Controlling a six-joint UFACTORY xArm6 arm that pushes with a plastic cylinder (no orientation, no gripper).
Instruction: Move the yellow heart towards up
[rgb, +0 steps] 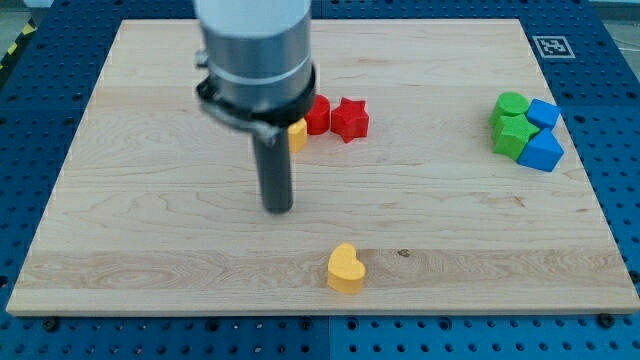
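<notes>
The yellow heart (346, 268) lies near the view's bottom edge of the wooden board (150, 230), a little right of centre. My tip (277, 208) is the lower end of the dark rod, standing up and to the left of the heart, with a clear gap between them. The rod and the arm's grey body hide part of the board above it.
A second yellow block (298, 134) peeks out from behind the rod, touching a red block (318, 114), with a red star (350, 119) just to its right. At the view's right sit two green blocks (512, 125) and two blue blocks (543, 136) clustered together.
</notes>
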